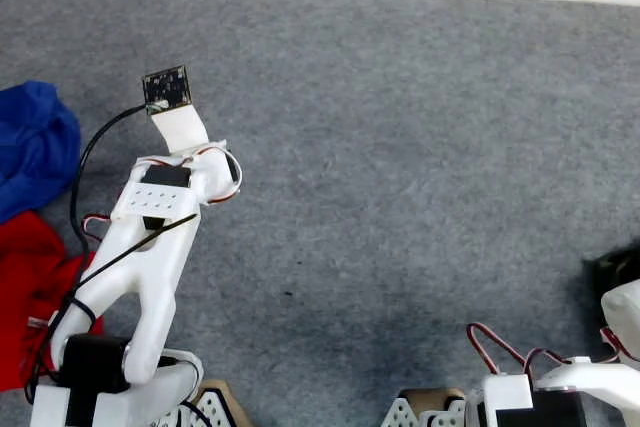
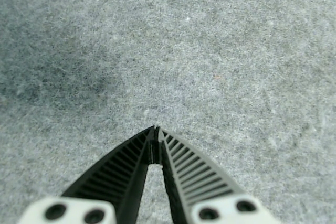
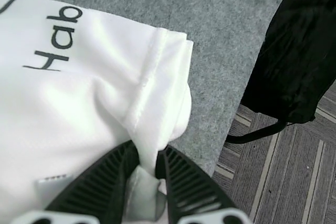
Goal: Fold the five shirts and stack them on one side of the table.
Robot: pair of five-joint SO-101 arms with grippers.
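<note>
At the far left edge of the grey surface (image 1: 400, 147) a blue shirt (image 1: 35, 147) lies crumpled. A red shirt (image 1: 30, 287) is bunched up against it on the side nearer the arm bases. A dark cable and part of the left arm (image 1: 150, 237) cross over the red cloth in the high view.

The left arm stretches out from its base over the left part of the surface, just right of the two shirts. In its wrist view the left arm's jaws are closed tip to tip with nothing between them, hanging over bare grey felt.

The right arm (image 1: 590, 382) sits low at the near right corner. In its wrist view the right arm's jaws are narrow and pinched on a seamed fold of a white shirt (image 3: 79, 103) with dark lettering. This shirt lies on the surface close to its edge and shows as a pale lump (image 1: 625, 312) at the right border of the high view. Just beside it a black cloth (image 3: 294, 51), possibly another shirt though its shape is hard to read, hangs over the surface's edge toward the plank floor (image 3: 294, 182).
</note>
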